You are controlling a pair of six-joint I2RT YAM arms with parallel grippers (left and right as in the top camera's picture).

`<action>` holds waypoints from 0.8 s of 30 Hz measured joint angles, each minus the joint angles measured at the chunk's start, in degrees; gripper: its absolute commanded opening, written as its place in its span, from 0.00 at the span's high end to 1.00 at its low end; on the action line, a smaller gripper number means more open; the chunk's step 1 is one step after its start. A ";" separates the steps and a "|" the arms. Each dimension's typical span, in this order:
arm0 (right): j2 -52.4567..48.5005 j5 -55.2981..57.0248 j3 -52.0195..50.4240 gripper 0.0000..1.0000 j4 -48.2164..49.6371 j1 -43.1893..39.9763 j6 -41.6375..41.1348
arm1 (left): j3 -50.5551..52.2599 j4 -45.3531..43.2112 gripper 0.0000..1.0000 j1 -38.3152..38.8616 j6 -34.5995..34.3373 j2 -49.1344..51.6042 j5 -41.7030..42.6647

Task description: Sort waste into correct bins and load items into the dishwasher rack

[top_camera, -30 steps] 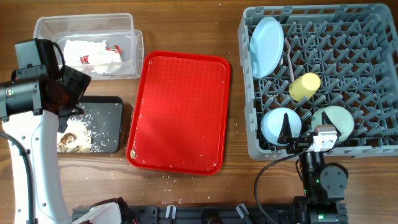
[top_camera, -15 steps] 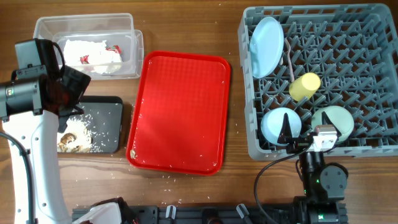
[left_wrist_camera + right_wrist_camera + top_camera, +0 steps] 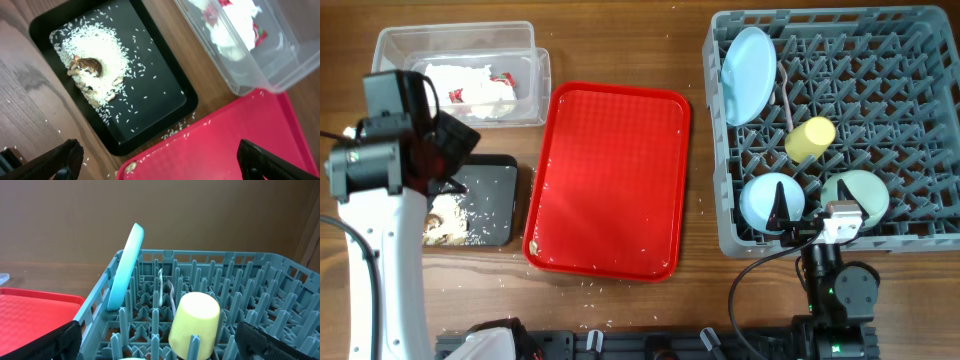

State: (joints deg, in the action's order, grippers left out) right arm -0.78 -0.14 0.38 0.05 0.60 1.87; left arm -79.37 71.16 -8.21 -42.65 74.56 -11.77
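Spill risk: could tip the shallow black rectangular tray (image 3: 498, 190), left of the flat red serving tray (image 3: 610, 180), through a low sweep of the left arm; would scatter the white rice-like crumbs (image 3: 95, 47) and brown food chunks (image 3: 89, 66) over the wooden desk (image 3: 620, 40).
Leftover risk: stray grains (image 3: 175, 134) along the red tray's left edge and one brown scrap (image 3: 131, 167) on its near-left corner; easily missed, probably hard to pinch.
Rack risk: large grey plastic dishwasher rack (image 3: 910, 236), right of the red tray; light blue round plate (image 3: 748, 75) stands on edge, small yellow-green cup (image 3: 810, 138) rests tilted on the pegs; could topple under a careless right-arm lift.
Left jaws: spread wide, hold nothing, touch nothing; hover over the black tray's side nearest the red tray.
Right jaws: spread wide, empty; sit at the rack's near wall beside the two pale blue-green bowls (image 3: 755, 200) (image 3: 860, 195).
Waste: crumpled white paper napkins (image 3: 470, 85) lie in the clear plastic rectangular tub (image 3: 535, 95), behind and left of the red tray.
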 measured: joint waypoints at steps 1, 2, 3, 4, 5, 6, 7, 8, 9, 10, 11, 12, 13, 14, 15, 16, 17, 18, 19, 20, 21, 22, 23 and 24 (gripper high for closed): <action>0.00 0.00 0.00 0.00 0.00 -0.02 0.00 | 1.22 -1.16 0.00 0.22 0.42 -1.03 0.04; 0.00 0.00 0.00 0.00 0.00 -0.02 0.00 | 3.39 -3.10 0.00 0.42 0.87 -2.86 0.07; 0.00 0.00 0.00 0.00 0.00 -0.02 0.00 | 5.60 -4.74 0.00 0.61 1.36 -4.81 0.15; 0.00 0.00 0.00 0.00 0.00 -0.02 0.00 | 8.02 -6.69 0.00 0.74 1.88 -7.02 0.44; 0.00 0.00 0.00 0.00 0.02 -0.02 0.00 | 11.63 -10.67 0.00 1.01 3.04 -10.19 0.96; 0.00 0.00 0.00 0.00 0.04 -0.02 0.00 | 14.69 -13.75 0.00 1.36 4.09 -12.81 1.64; 0.00 0.00 0.00 0.00 0.00 -0.02 0.00 | 16.20 -15.19 0.00 1.62 4.90 -14.19 2.19; 0.00 0.00 0.00 0.00 0.00 -0.02 -0.02 | 19.63 -20.00 0.00 2.10 6.45 -16.74 3.23; 0.00 0.00 0.00 0.00 0.00 -0.02 0.00 | 22.71 -23.39 0.00 2.58 7.78 -19.21 4.17; 0.00 0.00 0.00 0.00 0.04 -0.02 0.00 | 26.10 -26.62 0.00 3.13 9.38 -22.12 5.31; 0.00 0.00 0.00 0.00 0.04 -0.02 0.00 | 29.42 -30.27 0.00 3.63 10.80 -25.05 6.67; 0.02 0.00 0.00 0.00 0.02 -0.02 0.00 | 32.94 -34.51 0.00 4.02 12.35 -28.24 8.02; 0.04 0.00 0.00 0.00 0.00 -0.02 0.00 | 34.75 -35.93 0.00 4.24 12.98 -30.25 8.85; 0.04 0.00 0.00 0.00 0.02 -0.02 0.00 | 37.64 -38.36 0.00 4.57 13.81 -33.24 9.75; 0.04 0.00 0.00 0.00 0.00 -0.02 0.00 | 39.52 -39.21 0.00 4.76 14.29 -35.47 10.27; 0.04 0.00 0.00 0.00 0.02 -0.02 0.00 | 41.46 -40.30 0.00 4.85 14.67 -37.62 10.64; 0.04 0.00 0.00 0.00 0.00 -0.02 0.00 | 43.39 -40.61 0.00 4.83 15.04 -39.74 11.08; 0.04 0.00 0.00 0.00 0.02 0.00 0.00 | 44.33 -40.68 0.00 4.85 15.21 -40.87 11.26; 0.04 0.00 0.00 0.00 0.00 -0.02 0.00 | 45.46 -40.76 0.00 4.85 15.41 -42.12 11.34; 0.04 0.00 0.00 0.00 0.00 -0.02 0.00 | 46.56 -40.74 0.00 4.85 15.52 -43.23 11.52; 0.04 0.00 0.00 0.00 0.00 -0.02 0.00 | 47.01 -40.74 0.00 4.83 15.63 -43.65 11.69; 0.04 0.00 0.00 0.00 0.00 -0.02 0.00 | 47.19 -40.74 0.00 4.85 15.65 -43.78 11.72; 0.04 0.00 0.00 0.00 0.02 -0.02 0.00 | 47.34 -40.72 0.00 4.83 15.65 -43.78 11.72; 0.04 0.00 0.00 0.00 0.02 -0.02 0.00 | 47.56 -40.76 0.00 4.85 15.65 -43.78 11.74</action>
State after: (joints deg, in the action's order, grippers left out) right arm -0.73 -0.14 0.38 0.08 0.58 1.87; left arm -31.81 30.39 -3.36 -27.00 30.79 -0.03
